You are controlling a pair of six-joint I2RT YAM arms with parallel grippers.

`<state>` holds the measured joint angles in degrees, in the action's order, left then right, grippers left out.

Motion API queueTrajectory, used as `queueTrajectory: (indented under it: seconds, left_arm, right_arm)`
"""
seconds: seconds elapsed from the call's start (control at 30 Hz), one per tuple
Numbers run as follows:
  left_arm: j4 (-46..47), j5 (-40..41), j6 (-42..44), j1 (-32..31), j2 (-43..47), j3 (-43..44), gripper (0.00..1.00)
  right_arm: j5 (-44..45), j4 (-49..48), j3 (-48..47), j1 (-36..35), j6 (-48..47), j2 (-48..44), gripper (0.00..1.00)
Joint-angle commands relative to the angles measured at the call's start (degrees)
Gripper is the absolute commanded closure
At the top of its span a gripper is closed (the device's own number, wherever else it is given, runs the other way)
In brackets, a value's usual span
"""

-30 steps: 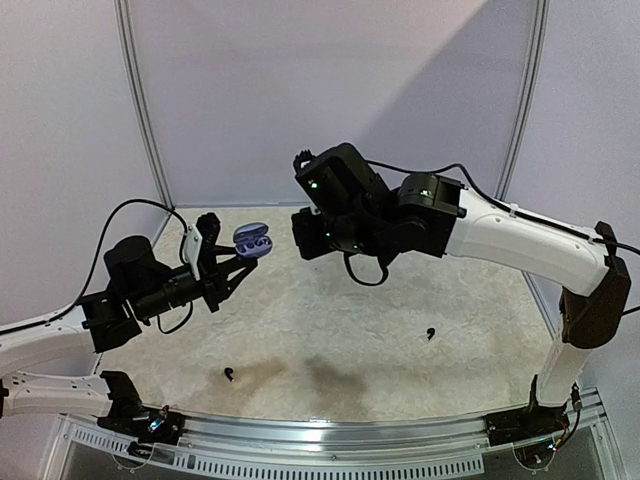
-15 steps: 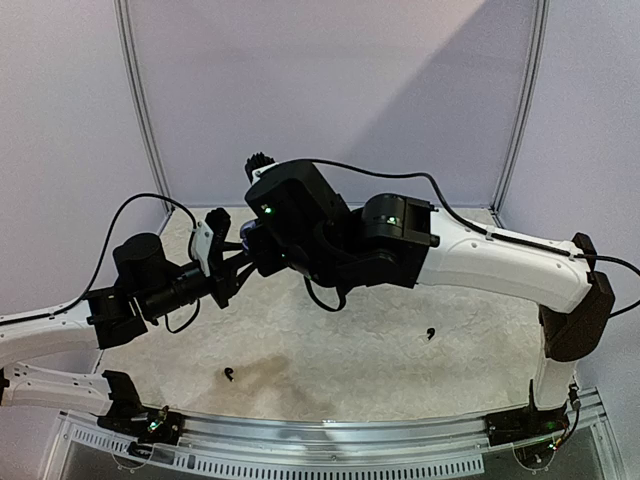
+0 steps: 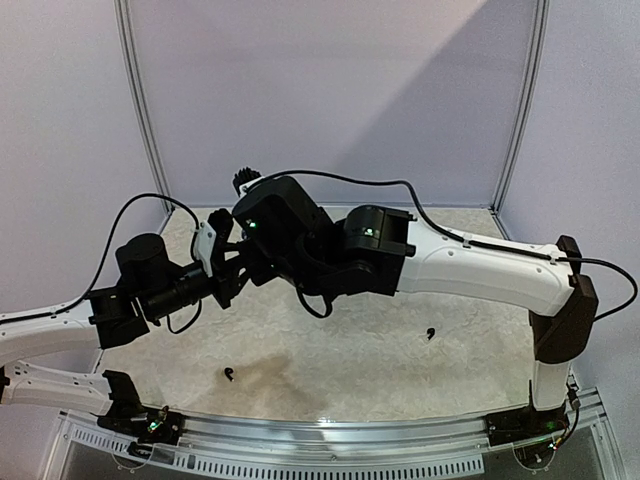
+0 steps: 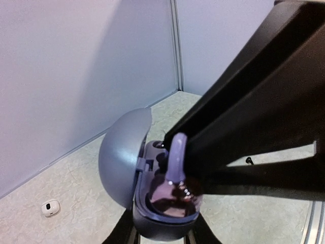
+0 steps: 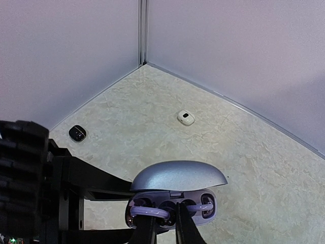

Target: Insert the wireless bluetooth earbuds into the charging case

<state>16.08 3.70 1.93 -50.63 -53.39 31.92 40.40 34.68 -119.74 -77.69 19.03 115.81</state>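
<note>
The charging case point(image 4: 152, 203), lilac-grey with its lid point(image 5: 177, 175) open, is held off the table by my left gripper point(image 4: 163, 233), which is shut on its base. My right gripper point(image 5: 167, 219) is shut on a pale lilac earbud point(image 4: 176, 157), pressing it into the case's left well; its stem point(image 5: 144, 210) lies across the opening. A second lilac earbud point(image 5: 207, 207) sits in the right well. In the top view my right wrist point(image 3: 275, 225) hides the case. Two black earbuds point(image 3: 229, 375) point(image 3: 430, 333) lie on the table.
A small white case point(image 5: 186, 117) and a black case point(image 5: 77, 133) rest on the table near the back corner; the white case point(image 4: 50, 207) also shows in the left wrist view. Purple walls enclose the back and sides.
My right arm has swung left to the case, which it now covers in the top view. The left arm has shifted slightly, still holding the case.
</note>
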Motion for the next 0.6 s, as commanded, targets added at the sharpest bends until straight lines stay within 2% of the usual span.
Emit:
queueTrajectory:
  seconds: [0.0,0.33,0.57]
  left_arm:
    - [2.4,0.3,0.0,-1.0,-0.1,1.3,1.0]
    - [2.7,-0.2,1.3,-1.0,0.4,1.1,1.0]
    - [2.4,-0.6,1.3,-1.0,0.5,0.9,1.0]
  right_arm:
    - [0.7,1.2,-1.5,-0.3,0.3,2.2,0.96]
    - [1.8,3.7,-1.4,0.1,0.0,2.4,0.94]
    - [1.1,1.2,-1.4,0.3,-1.5,1.1,0.94]
